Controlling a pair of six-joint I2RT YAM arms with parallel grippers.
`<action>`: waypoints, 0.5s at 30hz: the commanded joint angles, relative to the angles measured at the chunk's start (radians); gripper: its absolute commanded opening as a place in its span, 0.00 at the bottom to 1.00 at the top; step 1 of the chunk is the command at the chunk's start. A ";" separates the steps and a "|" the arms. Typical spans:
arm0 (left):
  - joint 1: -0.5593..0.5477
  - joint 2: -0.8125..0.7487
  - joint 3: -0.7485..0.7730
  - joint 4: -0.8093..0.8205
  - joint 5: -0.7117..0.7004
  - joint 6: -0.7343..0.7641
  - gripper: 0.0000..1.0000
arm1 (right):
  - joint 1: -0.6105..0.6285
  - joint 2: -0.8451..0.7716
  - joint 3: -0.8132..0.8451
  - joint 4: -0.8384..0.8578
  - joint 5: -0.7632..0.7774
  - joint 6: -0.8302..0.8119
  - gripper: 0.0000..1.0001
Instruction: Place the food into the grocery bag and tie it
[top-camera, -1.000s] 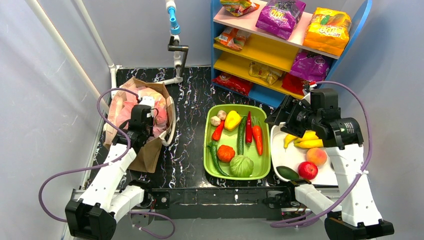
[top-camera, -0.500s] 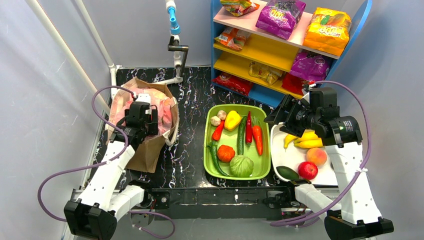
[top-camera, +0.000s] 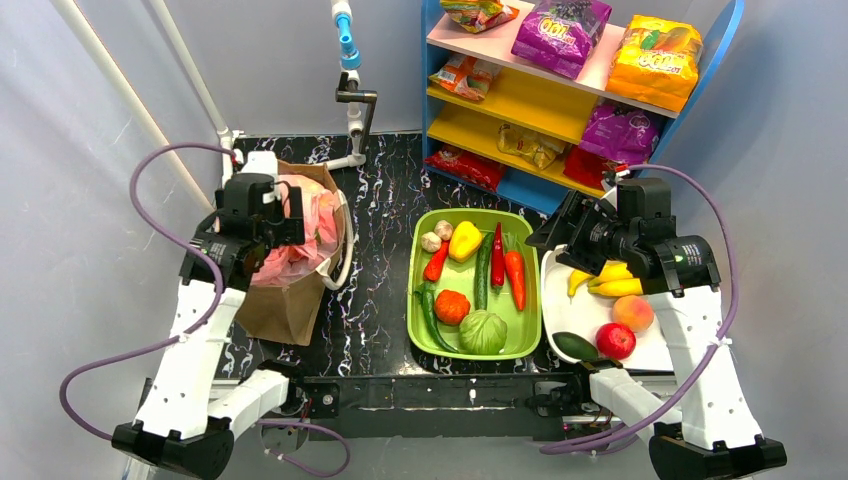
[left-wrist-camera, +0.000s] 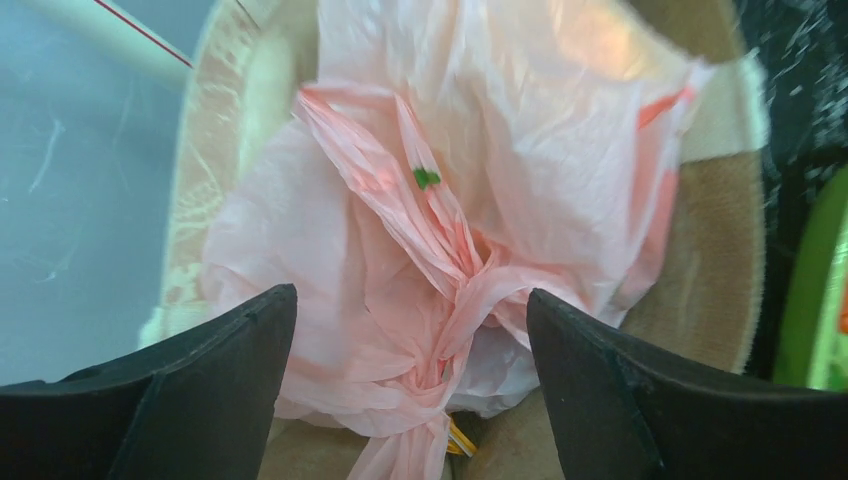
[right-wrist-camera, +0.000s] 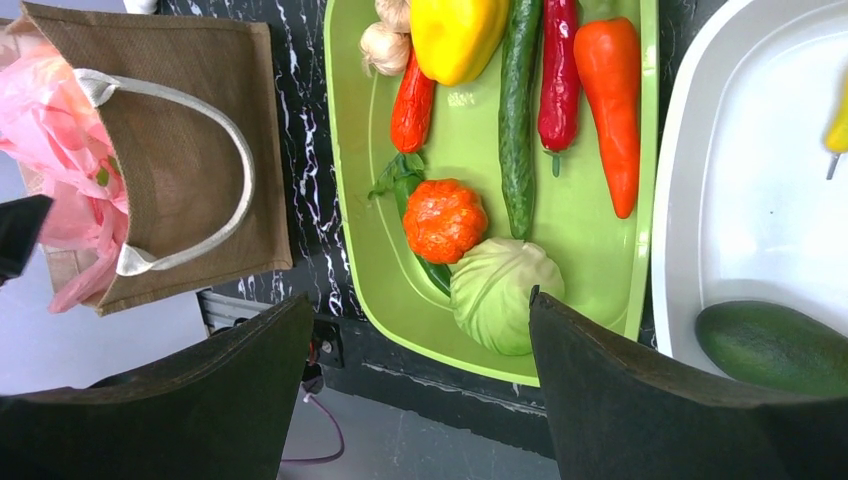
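Both sides hold nothing: the left end effector (left-wrist-camera: 410, 300), fingers spread wide, hangs over the pink grocery bag (left-wrist-camera: 420, 230), which sits bunched and twisted inside the brown burlap tote (top-camera: 285, 310). The right end effector (right-wrist-camera: 418, 300), equally spread, hovers above the green vegetable tray (right-wrist-camera: 460, 140).

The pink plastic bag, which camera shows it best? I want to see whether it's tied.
The left wrist view: the pink plastic bag fills the frame, its top gathered into a twist in the middle. The top external view shows it small, bunched inside the brown bag; the right wrist view catches only its edge.
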 joint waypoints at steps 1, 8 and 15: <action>-0.002 0.028 0.164 -0.129 0.037 -0.052 0.82 | -0.005 -0.005 -0.002 0.055 -0.018 0.006 0.86; -0.050 0.079 0.271 -0.194 0.132 -0.139 0.78 | -0.005 -0.004 -0.005 0.063 -0.022 0.002 0.86; -0.265 0.100 0.232 -0.127 0.152 -0.187 0.77 | -0.005 -0.006 -0.015 0.066 -0.022 0.000 0.86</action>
